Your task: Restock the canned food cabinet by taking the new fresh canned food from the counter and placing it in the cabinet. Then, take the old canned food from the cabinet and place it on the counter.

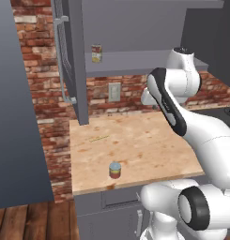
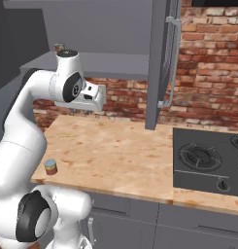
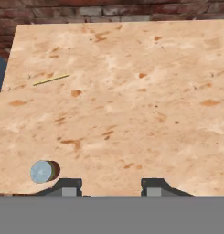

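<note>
Can (image 3: 43,171) stands on counter (image 3: 131,91), left of empty pincer (image 3: 111,187).

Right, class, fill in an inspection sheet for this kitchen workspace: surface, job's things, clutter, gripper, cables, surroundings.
Surface: tan wood-grain counter, mostly bare.
Job's things: red-labelled can upright near the counter's front edge; yellow-and-white can upright on the shelf of the cabinet, whose door is open.
Clutter: thin yellowish stick lying on the counter.
Gripper: gripper above the counter, holding nothing, open.
Cables: nothing seen.
Surroundings: brick wall, wall outlet, black stovetop.
</note>
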You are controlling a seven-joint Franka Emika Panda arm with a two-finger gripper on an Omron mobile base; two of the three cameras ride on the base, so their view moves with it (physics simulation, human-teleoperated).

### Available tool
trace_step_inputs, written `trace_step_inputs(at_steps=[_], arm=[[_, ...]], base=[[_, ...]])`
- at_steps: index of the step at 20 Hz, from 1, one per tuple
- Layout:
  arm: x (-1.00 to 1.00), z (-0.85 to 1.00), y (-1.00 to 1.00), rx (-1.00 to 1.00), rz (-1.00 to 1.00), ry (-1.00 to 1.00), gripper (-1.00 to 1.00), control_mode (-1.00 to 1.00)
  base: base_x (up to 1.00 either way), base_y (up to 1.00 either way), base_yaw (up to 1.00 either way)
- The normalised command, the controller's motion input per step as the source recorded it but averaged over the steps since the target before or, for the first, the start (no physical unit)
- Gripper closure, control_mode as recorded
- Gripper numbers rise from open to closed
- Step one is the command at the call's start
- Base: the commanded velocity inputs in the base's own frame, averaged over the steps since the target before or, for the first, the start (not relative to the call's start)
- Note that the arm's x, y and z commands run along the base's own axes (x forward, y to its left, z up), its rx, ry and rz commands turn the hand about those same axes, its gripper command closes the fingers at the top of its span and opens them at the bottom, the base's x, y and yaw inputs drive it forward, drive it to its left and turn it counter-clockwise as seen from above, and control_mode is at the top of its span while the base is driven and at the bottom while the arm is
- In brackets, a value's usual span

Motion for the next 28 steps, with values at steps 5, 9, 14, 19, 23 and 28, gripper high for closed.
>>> trace_step_inputs(at_steps=[5,9,14,19,23,28], arm=[[-0.27,-0.02,0.10,0.00,0.00,0.00,-1.00,-1.00],[-0.81,-0.34,0.55,0.00,0.03,0.00,-1.00,-1.00],[-0.83,-0.60,0.62,0.00,0.05,0.01,-1.00,-1.00],[-0.54,-0.76,0.79,-0.02,0.05,0.09,-1.00,-1.00],[-0.09,-0.58,0.55,-0.08,0.07,0.12,-1.00,-1.00],[0.09,-0.24,0.34,-0.09,0.01,0.04,-1.00,-1.00]], base=[[0.00,0.00,0.00],[0.00,0.00,0.00],[0.00,0.00,0.00],[0.00,0.00,0.00],[0.00,0.00,0.00],[0.00,0.00,0.00]])
